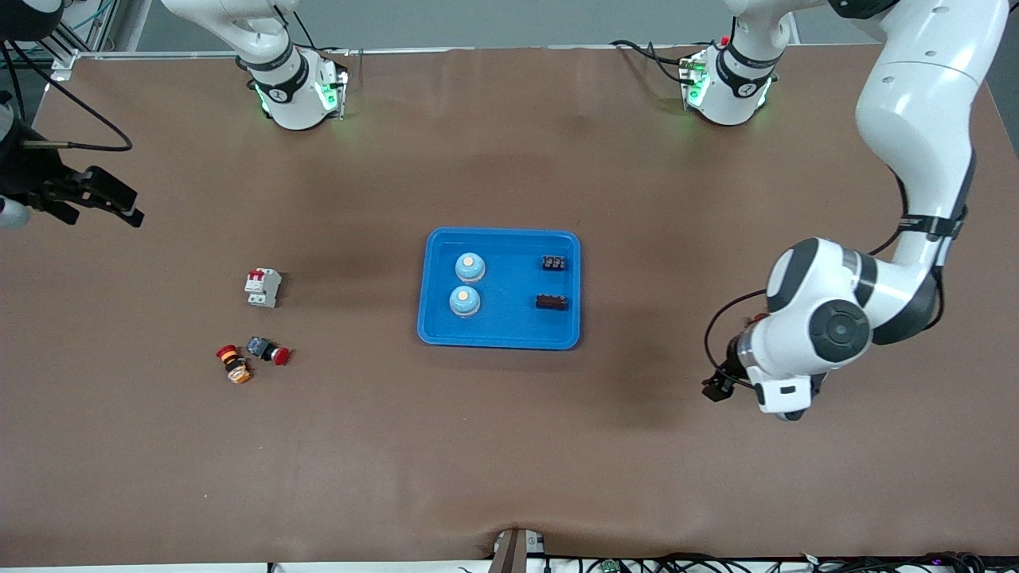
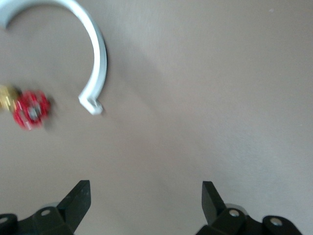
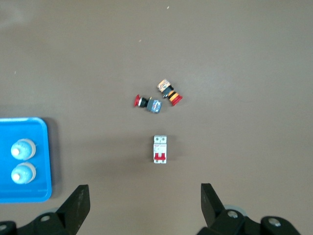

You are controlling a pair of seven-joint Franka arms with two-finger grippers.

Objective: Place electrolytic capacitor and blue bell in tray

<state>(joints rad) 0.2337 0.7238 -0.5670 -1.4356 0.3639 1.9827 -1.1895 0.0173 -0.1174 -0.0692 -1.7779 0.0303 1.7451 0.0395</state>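
Note:
The blue tray (image 1: 509, 322) lies at the table's middle. In it stand two blue bells (image 1: 470, 267) (image 1: 464, 301) with pale tops, and beside them, toward the left arm's end, two small dark capacitor parts (image 1: 554, 262) (image 1: 552, 302). My right gripper (image 3: 145, 196) hangs open and empty, high over the right arm's end of the table (image 1: 111, 199); its view takes in the tray (image 3: 41, 161) and both bells (image 3: 23, 149). My left gripper (image 2: 146, 196) is open and empty, low over bare table toward the left arm's end; its black fingers show beside the arm's wrist in the front view.
A white circuit breaker (image 1: 263, 287) and two red push-buttons (image 1: 268, 350) (image 1: 233, 364) lie toward the right arm's end, nearer to the front camera than the right gripper. A white curved clip (image 2: 95, 63) and a red-and-brass part (image 2: 30, 108) lie under the left arm.

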